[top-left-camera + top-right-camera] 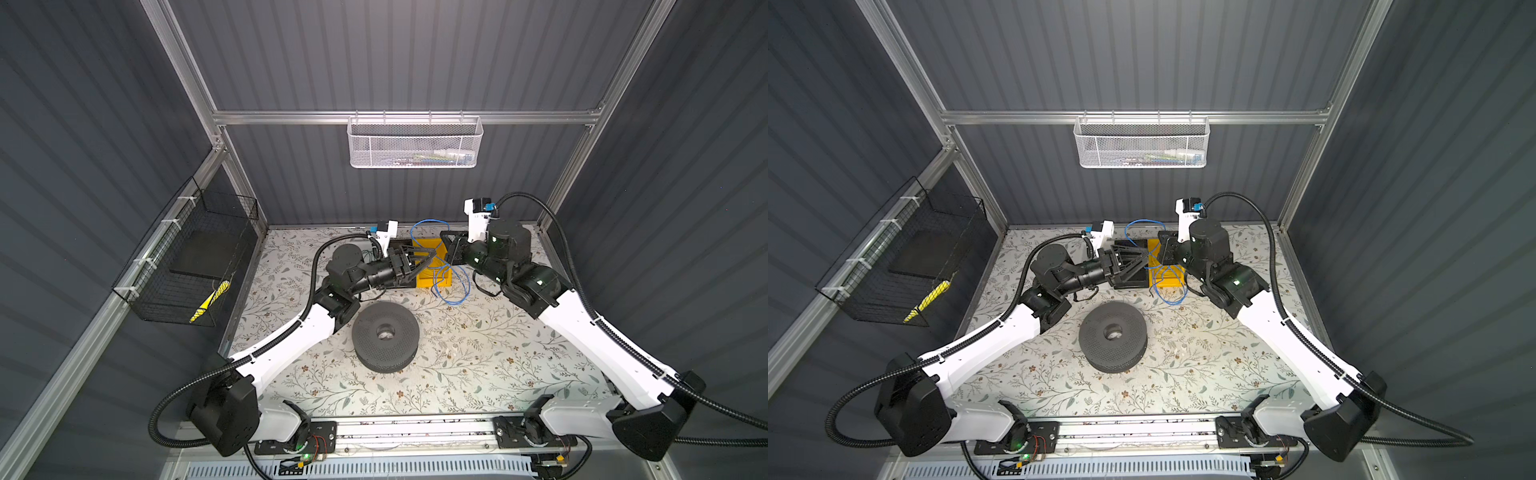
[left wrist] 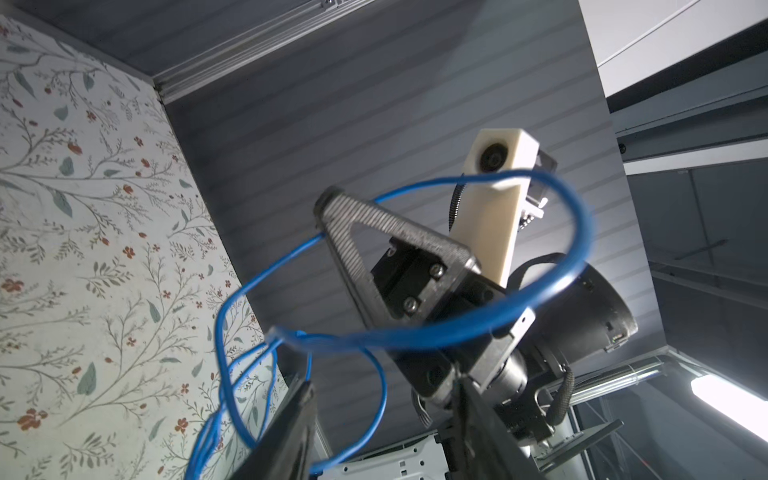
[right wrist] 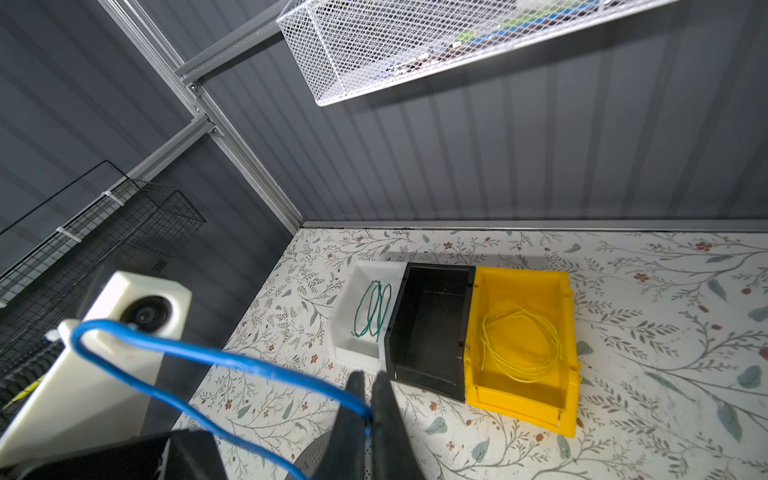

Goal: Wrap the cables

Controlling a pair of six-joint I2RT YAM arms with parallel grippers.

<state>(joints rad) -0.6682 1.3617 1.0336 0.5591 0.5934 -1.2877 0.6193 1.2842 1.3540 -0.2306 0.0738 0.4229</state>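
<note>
Nearest the arm bases, toward 6 o'clock on the flowered table (image 1: 457, 374): a dark round spool (image 1: 384, 334), flat on its side, well apart from both grippers.

Just past the spool, at its 1 o'clock: loose loops of the blue wire (image 1: 451, 302), low at the near corner of the yellow bin (image 1: 424, 282). Hard to tell whether resting on the table or hanging just above it. Climbs from there over the bin to the two grippers, then arches on toward 12 o'clock, close to the back wall.

Above the bins, extended from 3 o'clock: the right gripper (image 3: 368, 378), clenched on the blue wire, strand pinched between the fingertips. Opposite, extended from 9 o'clock: the left gripper (image 2: 374, 374), jaws parted, released. Sits among the loops all the same, with a wide ring hanging just ahead and a bundle of strands brushing one finger.

Under them, in a row near 12 o'clock: white bin (image 3: 357, 355) with a green wire (image 3: 372, 307) coil, black bin (image 3: 428, 328), then the yellow bin with a yellow wire (image 3: 521, 340) coil.

At 9 o'clock, on the side wall: a black wire basket (image 1: 187, 257). Farthest, at 12 o'clock on the back wall: a white mesh basket (image 1: 413, 149).
</note>
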